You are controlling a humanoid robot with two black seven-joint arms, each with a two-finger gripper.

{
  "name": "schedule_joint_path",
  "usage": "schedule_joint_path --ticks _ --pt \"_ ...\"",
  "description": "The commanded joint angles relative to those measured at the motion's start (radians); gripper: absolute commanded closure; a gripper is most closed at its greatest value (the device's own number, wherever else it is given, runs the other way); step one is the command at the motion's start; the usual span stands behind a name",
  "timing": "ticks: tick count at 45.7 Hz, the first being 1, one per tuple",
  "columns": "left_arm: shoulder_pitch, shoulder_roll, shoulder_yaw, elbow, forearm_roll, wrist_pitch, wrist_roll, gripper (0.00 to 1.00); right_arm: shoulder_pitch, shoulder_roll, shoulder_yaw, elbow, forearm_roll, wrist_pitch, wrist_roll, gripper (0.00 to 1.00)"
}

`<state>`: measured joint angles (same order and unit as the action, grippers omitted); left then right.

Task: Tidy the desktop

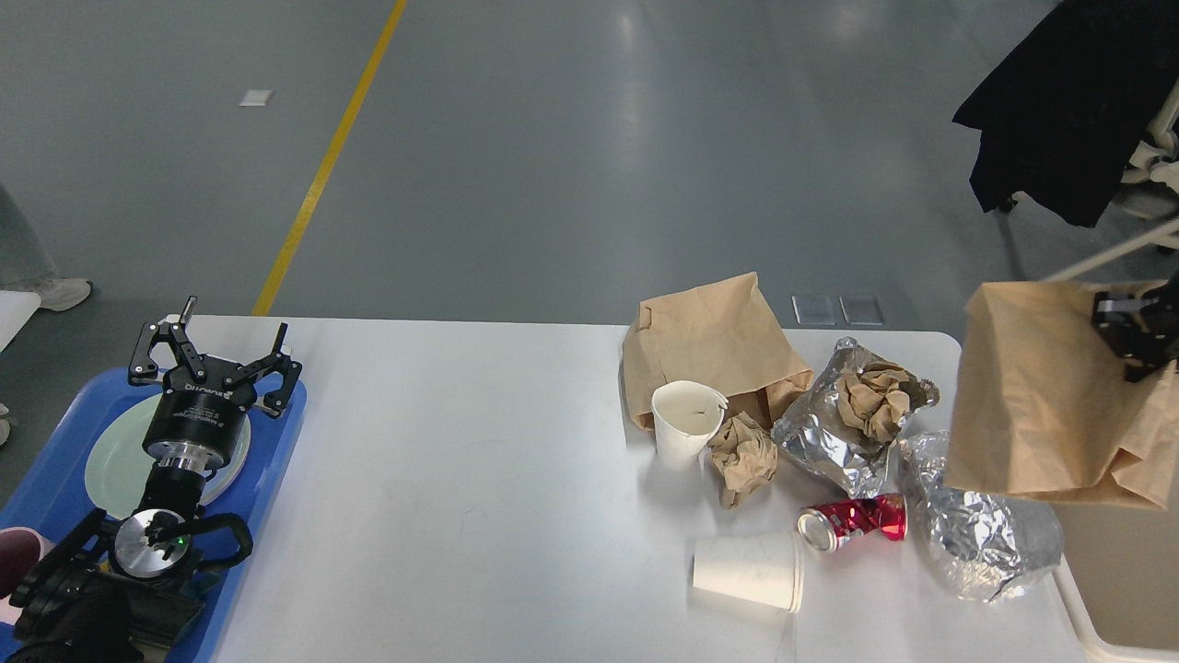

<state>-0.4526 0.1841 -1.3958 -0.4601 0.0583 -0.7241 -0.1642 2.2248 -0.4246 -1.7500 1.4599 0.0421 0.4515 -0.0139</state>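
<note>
Left tool [217,354] splayed wide over blue plastic tray [276,442]; right tool [1138,341] gripping crumpled brown paper bag [1041,414] beyond white desk [461,460].

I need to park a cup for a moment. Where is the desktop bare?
The desktop is bare between the blue tray and the upright paper cup, front to back. The right side is crowded: brown paper bag, foil wraps, crushed red can, and tipped paper cup.
</note>
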Motion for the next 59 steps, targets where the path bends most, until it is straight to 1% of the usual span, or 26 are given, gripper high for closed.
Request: schedule_joint_path --ticks 1,4,8,12,15,19,24,25,26,31,39,59 --pt "0.0 0.0 0.0 0.0 0.0 0.0 0.0 0.04 -0.21 -0.173 0.041 -0.197 -0.016 -0.039 -0.001 1.0" --pt "0.0 0.0 0.0 0.001 0.0 0.0 0.0 0.04 -0.342 -0.244 0.122 -0.35 -0.016 -0.042 -0.001 1.0" --pt "0.0 0.0 0.0 0.0 0.0 0.0 0.0 0.04 -0.592 -0.301 0.251 -0.573 -0.011 -0.056 -0.001 1.0" --pt "0.0 0.0 0.0 0.001 0.0 0.0 0.0 0.04 -0.842 -0.342 0.427 -0.783 -0.014 -0.105 -0.006 1.0" --pt "0.0 0.0 0.0 0.0 0.0 0.0 0.0 0.04 -1.031 -0.352 0.555 -0.924 -0.014 -0.155 -0.008 1.0" --pt "0.0 0.0 0.0 0.0 0.0 0.0 0.0 0.04 -1.23 -0.319 0.668 -1.076 -0.018 -0.218 -0.011 1.0" --pt "0.0 0.0 0.0 0.0 0.0 0.0 0.0 0.04 -1.418 -0.208 0.727 -1.245 -0.014 -0.269 -0.015 1.0" --pt "0.0 0.0 0.0 0.0 0.0 0.0 0.0 0.04 -1.498 -0.172 0.745 -1.323 -0.008 -0.296 -0.015 1.0" --pt "0.0 0.0 0.0 0.0 0.0 0.0 0.0 0.04 -1.53 -0.161 0.753 -1.348 -0.007 -0.309 -0.015 1.0" --pt "-0.001 0.0 0.0 0.0 0.0 0.0 0.0 0.04 -1.637 -0.08 0.79 -1.399 -0.011 -0.352 -0.017 1.0" --pt "0.0 0.0 0.0 0.0 0.0 0.0 0.0 0.04 -1.7 -0.039 0.807 -1.405 -0.011 -0.419 -0.024 1.0" --pt "-0.001 0.0 0.0 0.0 0.0 0.0 0.0 0.04 -1.731 0.012 0.819 -1.403 -0.013 -0.427 -0.026 1.0"
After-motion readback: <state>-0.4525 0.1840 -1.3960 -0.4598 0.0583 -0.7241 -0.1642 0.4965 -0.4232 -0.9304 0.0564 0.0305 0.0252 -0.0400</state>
